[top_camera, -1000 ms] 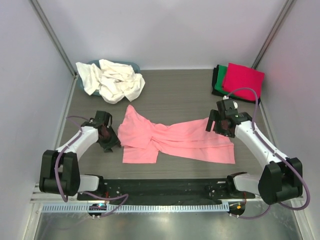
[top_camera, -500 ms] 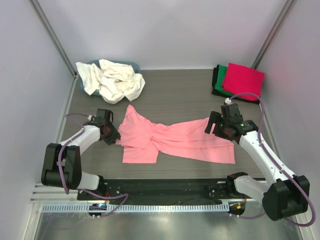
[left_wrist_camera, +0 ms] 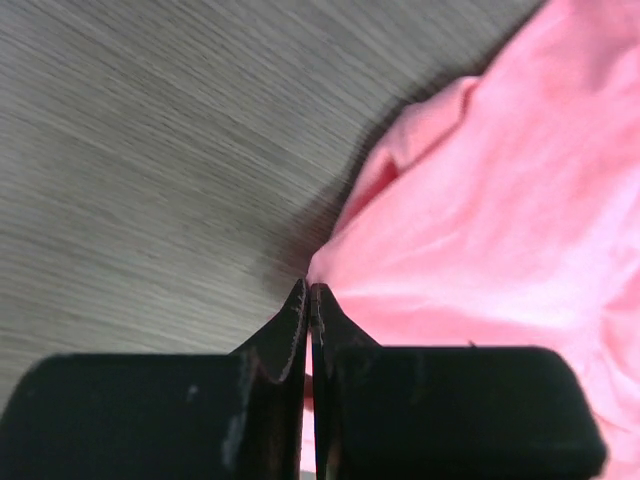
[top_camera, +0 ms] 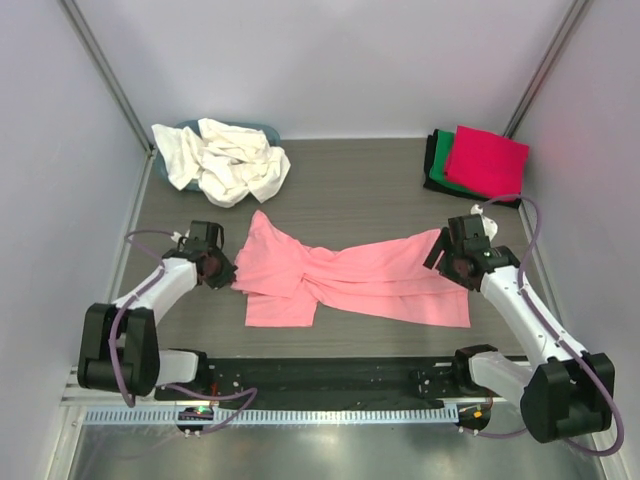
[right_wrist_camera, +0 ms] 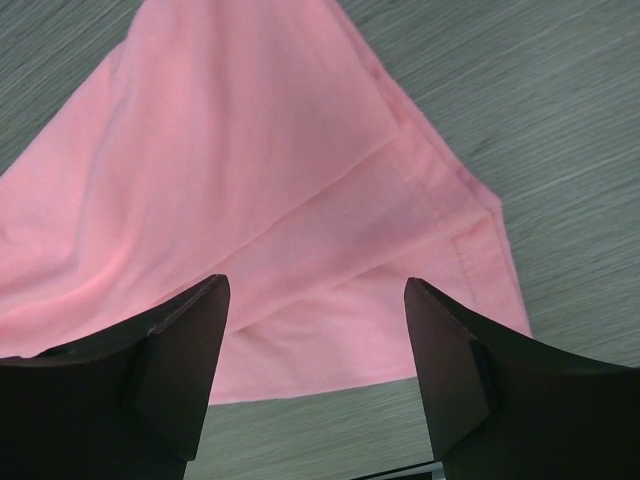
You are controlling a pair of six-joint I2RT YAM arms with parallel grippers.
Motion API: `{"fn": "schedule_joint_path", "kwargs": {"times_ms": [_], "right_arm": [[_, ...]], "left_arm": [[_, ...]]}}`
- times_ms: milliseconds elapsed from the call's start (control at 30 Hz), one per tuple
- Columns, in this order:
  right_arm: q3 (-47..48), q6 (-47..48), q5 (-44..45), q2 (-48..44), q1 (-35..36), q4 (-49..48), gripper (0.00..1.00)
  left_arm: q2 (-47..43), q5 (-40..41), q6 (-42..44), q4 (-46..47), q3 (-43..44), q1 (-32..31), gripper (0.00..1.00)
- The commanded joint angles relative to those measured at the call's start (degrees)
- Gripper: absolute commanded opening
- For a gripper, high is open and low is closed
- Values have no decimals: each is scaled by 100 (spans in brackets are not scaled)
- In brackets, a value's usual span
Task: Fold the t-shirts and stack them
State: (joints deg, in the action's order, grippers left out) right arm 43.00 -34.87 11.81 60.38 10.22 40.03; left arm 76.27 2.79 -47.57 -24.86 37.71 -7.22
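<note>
A salmon pink t-shirt (top_camera: pixel 350 275) lies crumpled and spread across the middle of the table. My left gripper (top_camera: pixel 228 280) sits low at its left edge. In the left wrist view the left gripper (left_wrist_camera: pixel 310 290) is shut, with a strip of the pink cloth (left_wrist_camera: pixel 480 220) pinched between its jaws. My right gripper (top_camera: pixel 447 264) hovers over the shirt's right end. Seen from the right wrist, the right gripper (right_wrist_camera: pixel 316 282) stands open above the shirt's hemmed corner (right_wrist_camera: pixel 250 170), with nothing between its fingers.
A heap of cream white t-shirts (top_camera: pixel 225 160) lies at the back left over a teal tub (top_camera: pixel 262 130). At the back right a folded magenta red shirt (top_camera: pixel 487 160) lies on a green one (top_camera: pixel 437 165) and a black one (top_camera: pixel 430 148). Walls close in both sides.
My left gripper has closed on the pink shirt's left edge. The right gripper has shifted right and slightly to the front over the shirt's right end, its jaws narrowing slightly.
</note>
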Motion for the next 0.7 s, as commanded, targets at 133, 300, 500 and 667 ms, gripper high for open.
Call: {"fn": "schedule_joint_path", "kwargs": {"times_ms": [133, 300, 500, 667], "right_arm": [[-90, -99, -293, 693, -670, -776, 70], [-108, -55, -417, 1247, -767, -1287, 60], [-161, 16, -759, 1793, -1302, -1612, 54], [-205, 68, -865, 1925, -1452, -1841, 53]], "left_arm": [[-1114, 240, 64, -765, 385, 2, 0], [-1264, 205, 108, -968, 509, -7, 0], [-1334, 178, 187, -1047, 518, 2, 0], [-1308, 152, 196, -1003, 447, 2, 0]]}}
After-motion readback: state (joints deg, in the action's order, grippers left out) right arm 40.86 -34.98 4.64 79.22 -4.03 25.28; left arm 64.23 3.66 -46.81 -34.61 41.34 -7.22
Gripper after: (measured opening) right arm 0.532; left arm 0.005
